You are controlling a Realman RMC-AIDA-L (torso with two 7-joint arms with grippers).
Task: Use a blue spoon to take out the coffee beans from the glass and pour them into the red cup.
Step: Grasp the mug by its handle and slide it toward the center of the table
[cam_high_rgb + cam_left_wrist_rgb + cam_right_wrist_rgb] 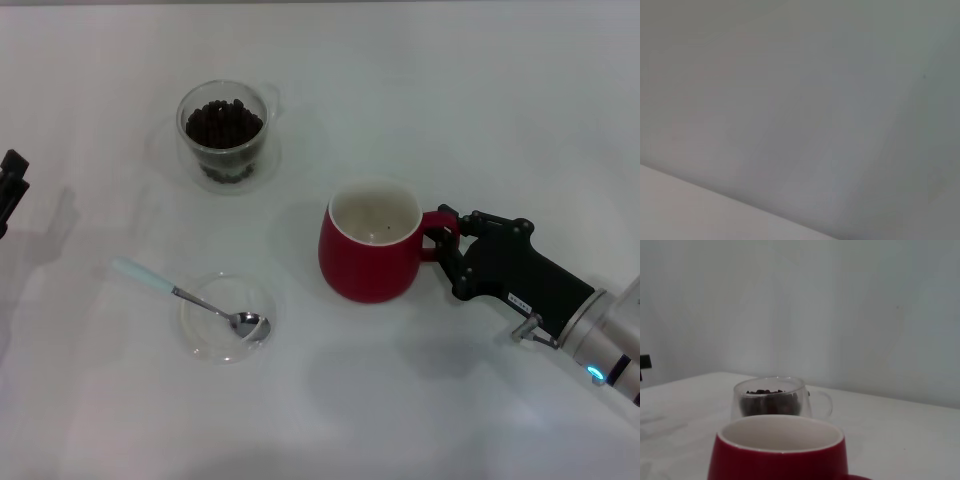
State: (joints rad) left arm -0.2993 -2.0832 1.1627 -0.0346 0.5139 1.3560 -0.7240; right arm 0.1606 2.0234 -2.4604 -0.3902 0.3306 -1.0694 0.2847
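Note:
The glass (222,135) holds the coffee beans (224,126) and stands at the back left; it also shows in the right wrist view (772,397), beyond the red cup (780,452). The red cup (370,248) stands at the middle of the table, its handle pointing right. My right gripper (450,248) is at that handle, its fingers closed on either side of it. The blue spoon (145,275) lies at the front left, its metal bowl resting in a shallow clear dish (205,335). My left gripper (10,185) is parked at the left edge, only partly in view.
The white table (450,100) reaches to a pale wall (840,315). The left wrist view shows only plain pale surface.

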